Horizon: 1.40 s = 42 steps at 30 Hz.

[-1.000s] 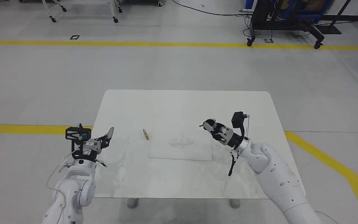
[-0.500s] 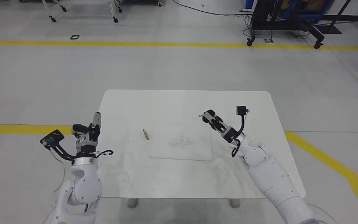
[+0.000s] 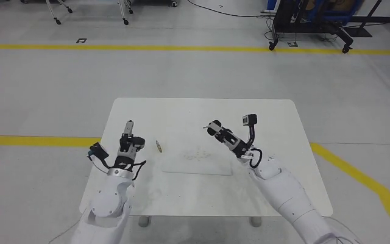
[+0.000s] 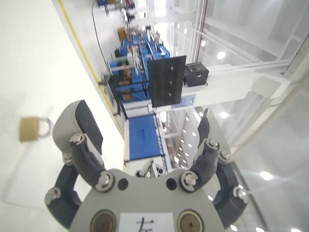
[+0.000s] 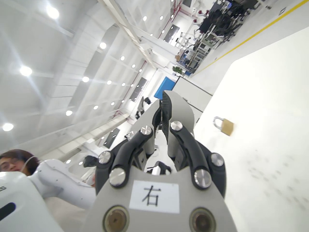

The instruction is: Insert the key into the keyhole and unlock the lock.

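Observation:
A small brass padlock with a silver shackle lies flat on the white table, left of the middle. It also appears in the left wrist view and the right wrist view. My left gripper hangs just left of the padlock, apart from it; its fingers stand wide open with nothing between them. My right gripper is over the middle of the table, right of the padlock, and its fingers are pressed together. The thin tip of a key sticks out from its closed fingers.
A thin white mat lies on the table's middle, toward the front. The padlock sits just off the mat's left edge. Bare tabletop stretches behind and to the right of the arms. Grey floor with yellow lines surrounds the table.
My left gripper swung in from beyond the table's left edge to just beside the padlock. My right gripper moved left and farther back over the table's middle. The padlock stayed put.

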Motion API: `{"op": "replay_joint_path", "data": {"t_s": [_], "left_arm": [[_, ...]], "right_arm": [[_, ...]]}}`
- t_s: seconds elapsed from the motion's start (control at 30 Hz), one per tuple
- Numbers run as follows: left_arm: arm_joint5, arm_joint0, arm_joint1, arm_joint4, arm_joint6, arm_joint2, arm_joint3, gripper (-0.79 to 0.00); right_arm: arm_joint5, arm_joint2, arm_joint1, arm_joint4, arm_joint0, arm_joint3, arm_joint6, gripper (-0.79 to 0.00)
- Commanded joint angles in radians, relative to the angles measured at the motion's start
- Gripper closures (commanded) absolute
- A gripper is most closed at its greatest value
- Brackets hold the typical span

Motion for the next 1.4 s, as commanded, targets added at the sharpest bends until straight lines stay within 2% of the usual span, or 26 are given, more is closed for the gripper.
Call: {"op": "replay_joint_path", "data": {"t_s": [0.0,0.1,0.13,0.2,0.43,0.53,0.7,0.73,0.77,0.8,0.93,1.1,1.37], "left_arm": [[0.029,-0.044,0.003,0.051,-0.128,0.034,0.019,-0.785],[0.058,-0.088,0.009,0.095,-0.279,0.063,0.013,-0.785],[0.064,-0.101,0.01,0.108,-0.293,0.063,0.007,-0.785],[0.041,-0.116,0.003,0.047,-0.227,0.055,-0.009,-0.785],[0.042,-0.115,0.003,0.056,-0.231,0.058,-0.009,-0.785],[0.027,-0.122,0.008,0.153,-0.31,0.096,-0.004,-0.785],[-0.066,-0.131,0.02,0.212,-0.432,0.077,0.011,-0.785],[-0.08,-0.131,0.024,0.233,-0.466,0.069,0.009,-0.717],[-0.097,-0.131,0.028,0.244,-0.497,0.062,0.005,-0.523],[-0.113,-0.13,0.03,0.242,-0.526,0.056,0.003,-0.4],[-0.156,-0.143,0.04,0.26,-0.62,0.042,0.01,-0.351],[-0.174,-0.18,0.039,0.228,-0.661,0.071,0.051,-0.311],[-0.185,-0.254,0.03,0.254,-0.642,0.15,0.139,-0.308]], "right_arm": [[-0.001,-0.014,-0.005,0.077,0.018,0.009,0.081,0.0],[0.011,-0.016,-0.005,0.146,0.037,0.028,0.186,0.0],[0.019,-0.014,-0.004,0.167,0.04,0.032,0.212,0.0],[0.022,-0.004,-0.003,0.2,0.044,0.034,0.235,0.0],[0.034,-0.007,-0.003,0.186,0.041,0.03,0.234,0.0],[0.099,-0.014,-0.005,0.196,0.03,0.002,0.234,0.0],[0.164,0.006,0.001,0.223,0.026,-0.008,0.288,0.0],[0.171,0.013,0.003,0.223,0.026,-0.01,0.295,0.0],[0.18,0.019,0.004,0.225,0.024,-0.014,0.3,0.0],[0.191,0.023,0.006,0.223,0.024,-0.021,0.309,0.0],[0.227,0.032,0.009,0.234,0.011,-0.07,0.342,0.0],[0.256,0.033,0.01,0.209,-0.004,-0.115,0.343,0.0],[0.294,0.027,0.008,0.191,-0.018,-0.133,0.33,0.0]]}}
